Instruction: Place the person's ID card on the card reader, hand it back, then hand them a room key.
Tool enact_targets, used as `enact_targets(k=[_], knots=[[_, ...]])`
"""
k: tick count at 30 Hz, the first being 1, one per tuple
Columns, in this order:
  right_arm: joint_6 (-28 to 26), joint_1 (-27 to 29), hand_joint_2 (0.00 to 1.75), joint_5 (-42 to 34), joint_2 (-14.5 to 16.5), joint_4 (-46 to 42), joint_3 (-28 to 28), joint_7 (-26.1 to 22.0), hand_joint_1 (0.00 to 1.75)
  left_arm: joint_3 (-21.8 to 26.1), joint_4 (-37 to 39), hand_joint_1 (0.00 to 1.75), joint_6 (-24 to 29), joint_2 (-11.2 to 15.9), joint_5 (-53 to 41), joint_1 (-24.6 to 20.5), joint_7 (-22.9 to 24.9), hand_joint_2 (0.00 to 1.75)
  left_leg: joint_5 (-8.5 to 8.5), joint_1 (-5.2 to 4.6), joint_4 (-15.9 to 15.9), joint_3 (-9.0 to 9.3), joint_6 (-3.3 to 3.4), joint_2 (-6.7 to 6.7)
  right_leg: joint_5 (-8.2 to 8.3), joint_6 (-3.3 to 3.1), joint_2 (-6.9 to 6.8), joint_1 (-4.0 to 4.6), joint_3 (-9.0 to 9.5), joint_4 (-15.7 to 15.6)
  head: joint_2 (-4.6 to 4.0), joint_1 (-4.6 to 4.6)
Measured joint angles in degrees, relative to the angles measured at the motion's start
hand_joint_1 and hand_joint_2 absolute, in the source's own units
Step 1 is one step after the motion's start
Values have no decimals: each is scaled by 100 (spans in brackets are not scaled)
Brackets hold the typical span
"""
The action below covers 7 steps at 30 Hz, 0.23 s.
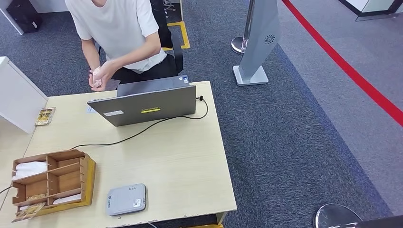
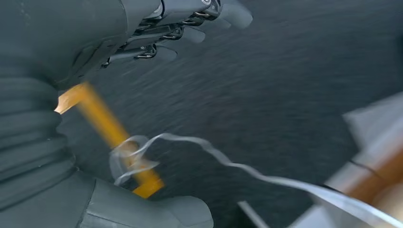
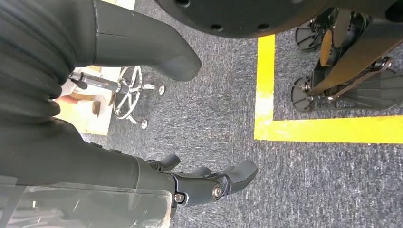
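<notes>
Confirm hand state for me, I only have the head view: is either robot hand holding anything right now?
Observer: No. The left hand holds nothing, its fingers apart over dark carpet; that view is blurred.
Operator: And the right?
Observer: The right hand holds nothing either, thumb and fingers apart.
Operator: Where is it?
Observer: It hangs above grey carpet, beside a yellow floor tape line.
</notes>
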Motion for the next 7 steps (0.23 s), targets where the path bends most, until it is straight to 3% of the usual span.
enact_targets(k=[3, 7], knots=[[15, -23, 0, 37, 0, -56, 3, 24, 0, 160, 762, 0, 144, -149, -257, -40, 90, 175, 0, -1, 0, 0, 2, -4, 0, 1, -6, -2, 4, 0, 0, -4], [-36, -44, 175, 53, 9, -115, 4, -2, 0, 149, 1641, 0, 228, -269, -1045, -41, -188, 175, 0, -3, 0, 4, 3, -5, 0, 1, -7, -2, 6, 0, 0, -1]])
